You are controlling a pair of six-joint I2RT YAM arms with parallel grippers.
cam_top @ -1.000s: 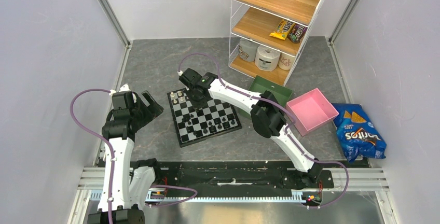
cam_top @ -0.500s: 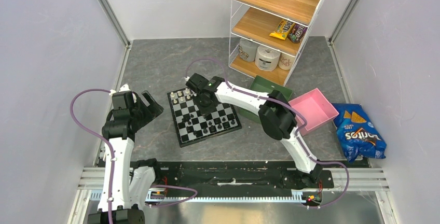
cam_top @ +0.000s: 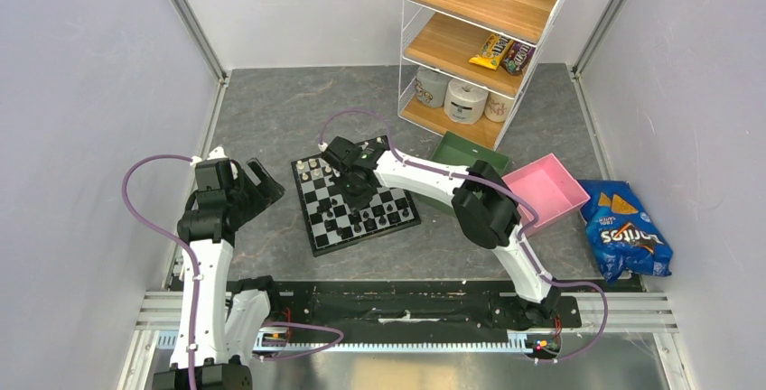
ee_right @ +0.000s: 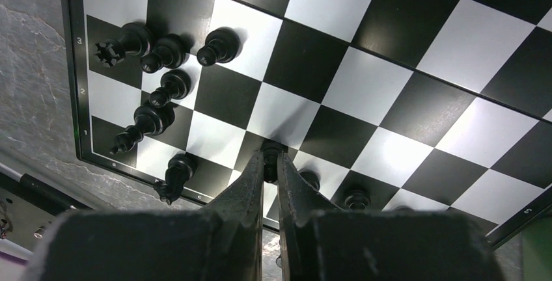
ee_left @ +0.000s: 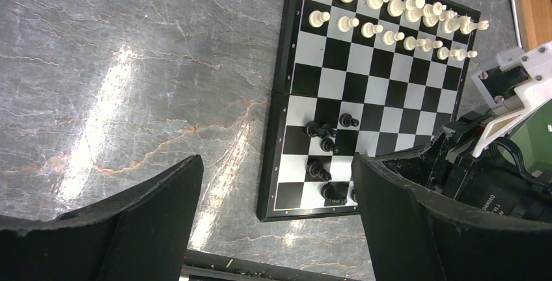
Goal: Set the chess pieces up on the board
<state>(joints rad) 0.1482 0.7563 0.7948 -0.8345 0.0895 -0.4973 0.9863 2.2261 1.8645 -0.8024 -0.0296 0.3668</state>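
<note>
1. Over the last second the right gripper (cam_top: 355, 186) swung away from the far left corner of the board (cam_top: 318, 244), beside the white pieces (cam_top: 312, 170). It came in over the middle squares, toward the side where the black pieces (ee_right: 163, 53) sit.
2. In the right wrist view its two fingers were clenched almost together on a single black piece (ee_right: 271, 149), above the squares near the board's edge. Whether that piece was lifted or resting on its square could not be told.
3. The left gripper (cam_top: 257, 184) had not moved. It hovered off the board's left side with its fingers spread wide, grasping nothing.
4. This probably meant a black piece was being carried to its home square. The white pieces stood in two neat rows along one edge. The black ones were spread along the opposite side, several crowding one corner, so that half of the task looked unfinished.
5. The board was flat and glossy, with black and white squares inside a thin dark border printed with small numbers. It lay at an angle on the table (ee_left: 130, 66), a grey surface veined like marble that shone under the light.
6. The pieces were tiny, smooth turned figurines with round heads and flared bases. The fingers were matte black with rough edges.
</note>
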